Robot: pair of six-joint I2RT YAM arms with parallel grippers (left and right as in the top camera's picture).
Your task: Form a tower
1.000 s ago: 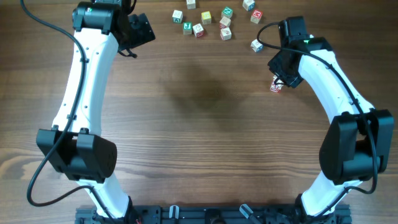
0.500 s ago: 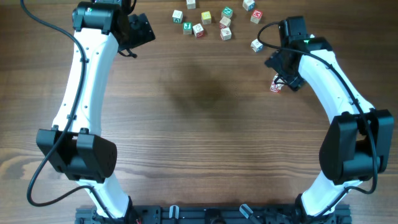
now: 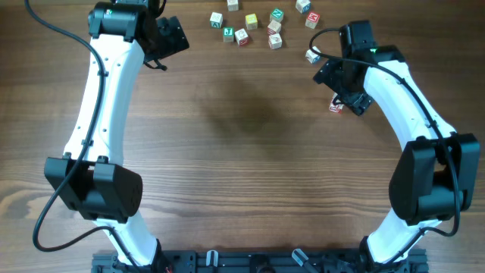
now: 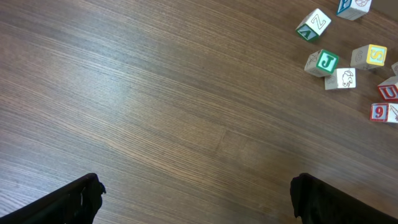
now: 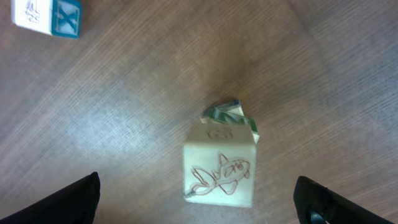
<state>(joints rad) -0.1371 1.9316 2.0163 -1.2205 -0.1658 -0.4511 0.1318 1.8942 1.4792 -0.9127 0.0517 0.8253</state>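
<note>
The tower [image 5: 219, 171] is a short stack of small wooden cubes. Its cream top face carries a red line drawing, and a green-edged cube [image 5: 229, 112] shows beneath it. In the overhead view the tower [image 3: 336, 107] stands at the right, partly under my right gripper [image 3: 342, 89]. In the wrist view my right gripper [image 5: 196, 186] is open, with its dark fingertips [image 5: 74, 199] wide on either side of the top cube and not touching it. My left gripper [image 4: 196, 190] hangs open over bare wood at the back left, also seen from overhead [image 3: 173, 36].
Several loose letter cubes [image 3: 250, 23] lie scattered along the back edge. A green J cube [image 4: 326, 61] and a red 9 cube [image 4: 379, 112] are among them. One cube with a blue X [image 5: 50, 15] lies just behind the tower, and it also shows in the overhead view [image 3: 312, 55].
My right gripper has opened and let go of the tower's top cube, and its head has stayed in place. The left arm has not moved.
</note>
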